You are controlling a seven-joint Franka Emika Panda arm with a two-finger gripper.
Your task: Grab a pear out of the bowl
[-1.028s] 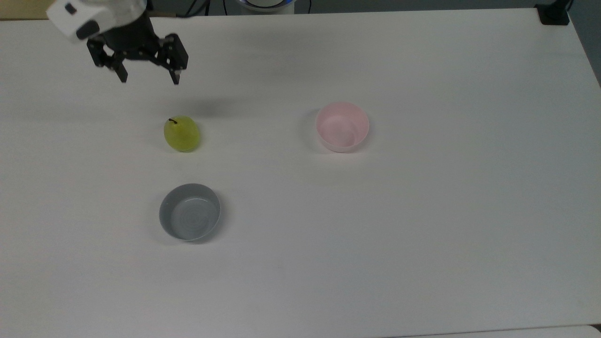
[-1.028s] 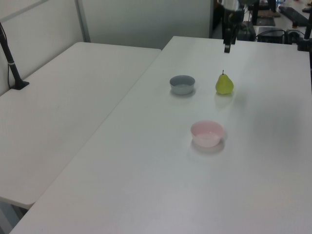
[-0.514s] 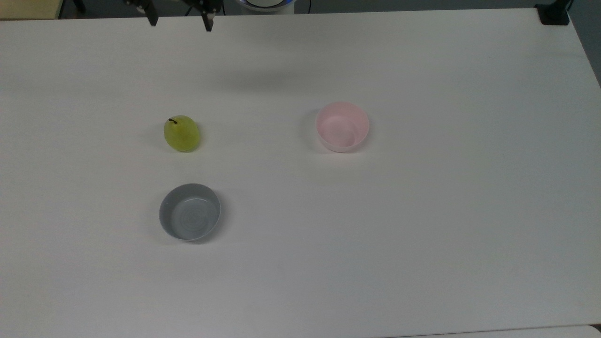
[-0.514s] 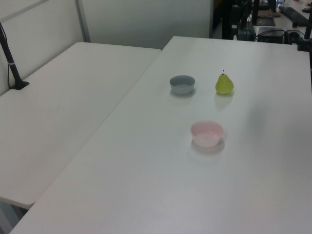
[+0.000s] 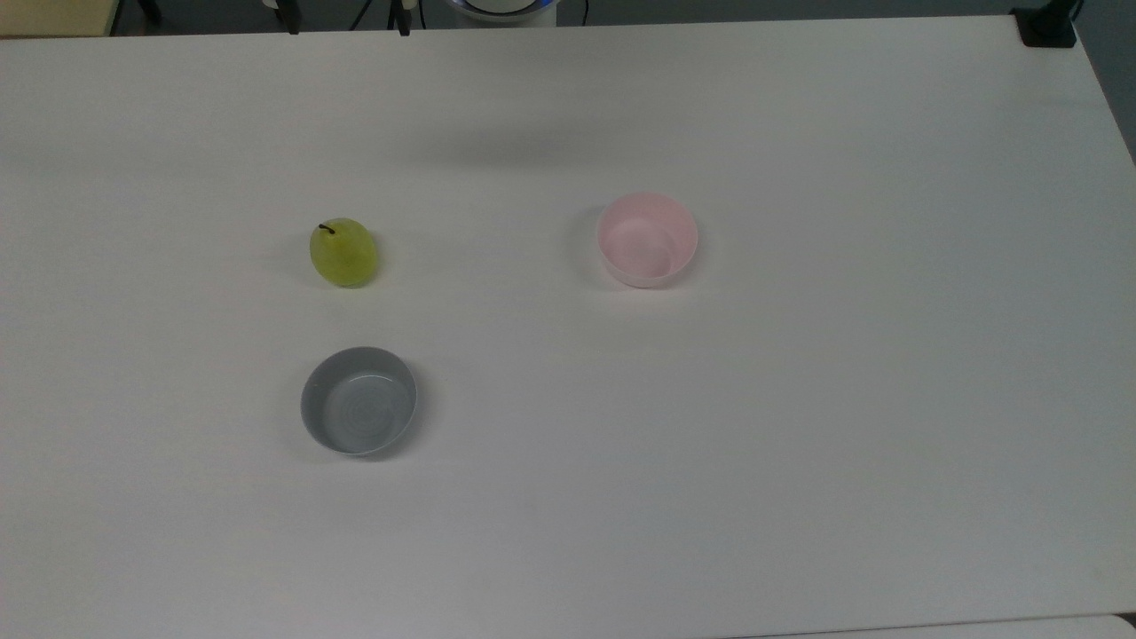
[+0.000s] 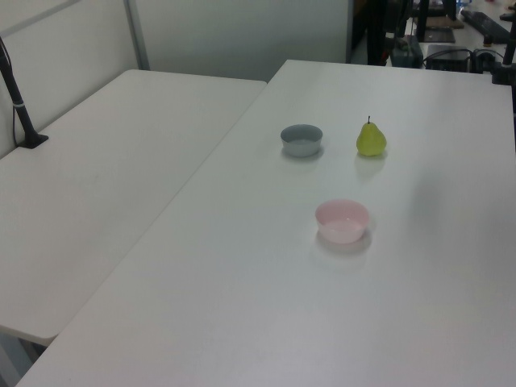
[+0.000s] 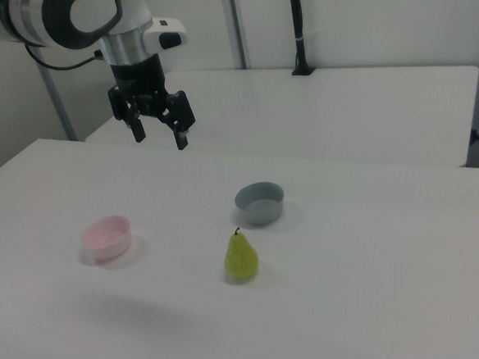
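The yellow-green pear (image 5: 343,253) stands upright on the white table (image 5: 799,444), outside both bowls; I also see the pear (image 6: 371,139) (image 7: 241,258) from the sides. The pale pink bowl (image 5: 647,239) (image 6: 342,220) (image 7: 106,236) is empty. My gripper (image 7: 160,141) hangs open and empty high above the table, well apart from pear and bowl. In the top view its fingertips (image 5: 287,23) just peek in at the top edge.
An empty grey bowl (image 5: 358,400) (image 6: 301,139) (image 7: 260,202) sits near the pear. A second white table (image 6: 105,177) adjoins this one. A black clamp post (image 5: 1047,25) (image 7: 297,27) stands at the table's corner.
The open gripper rose from above the pear's far left and drew back toward the top view's upper edge. Pear and bowls stayed put.
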